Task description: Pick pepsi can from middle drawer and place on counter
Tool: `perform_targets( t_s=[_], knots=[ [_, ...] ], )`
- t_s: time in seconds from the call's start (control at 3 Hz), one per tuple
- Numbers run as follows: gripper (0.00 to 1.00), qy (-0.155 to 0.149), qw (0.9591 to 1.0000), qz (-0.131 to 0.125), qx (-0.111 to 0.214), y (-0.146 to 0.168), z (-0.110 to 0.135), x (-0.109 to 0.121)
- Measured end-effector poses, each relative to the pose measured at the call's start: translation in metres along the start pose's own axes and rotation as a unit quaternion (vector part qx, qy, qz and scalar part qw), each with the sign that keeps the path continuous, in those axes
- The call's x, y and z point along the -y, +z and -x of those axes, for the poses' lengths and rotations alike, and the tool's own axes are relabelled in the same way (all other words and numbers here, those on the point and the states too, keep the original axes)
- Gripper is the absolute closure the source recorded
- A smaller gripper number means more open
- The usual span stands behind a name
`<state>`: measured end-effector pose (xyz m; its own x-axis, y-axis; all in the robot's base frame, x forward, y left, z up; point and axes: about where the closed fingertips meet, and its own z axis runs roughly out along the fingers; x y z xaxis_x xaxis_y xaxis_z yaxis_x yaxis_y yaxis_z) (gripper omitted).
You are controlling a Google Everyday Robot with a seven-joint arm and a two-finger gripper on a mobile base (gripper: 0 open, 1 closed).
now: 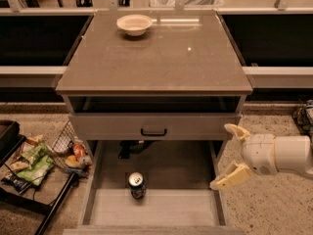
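The pincer (234, 154) is held spread wide and empty, just outside the open middle drawer (161, 209). To its left, slightly lower, the pepsi can (137, 184) is seen upright, ungrasped. With the bench (161, 58) above it unreached, everything is judged outstanding.

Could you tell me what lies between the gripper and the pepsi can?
In the camera view, the bare floor and right wall of the middle drawer lie between the pepsi can and the open gripper beside the drawer.
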<state>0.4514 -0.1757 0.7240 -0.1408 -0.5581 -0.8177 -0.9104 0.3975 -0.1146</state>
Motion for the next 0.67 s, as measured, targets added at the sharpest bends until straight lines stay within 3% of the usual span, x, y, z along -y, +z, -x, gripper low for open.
perform_targets(
  t_s=[0.33, 0.67],
  knots=[
    [0.00, 0.006, 0.9999, 0.005, 0.006, 0.028, -0.016, -0.008],
    [0.00, 0.015, 0.9990, 0.008, 0.042, 0.088, -0.046, -0.027]
  ],
)
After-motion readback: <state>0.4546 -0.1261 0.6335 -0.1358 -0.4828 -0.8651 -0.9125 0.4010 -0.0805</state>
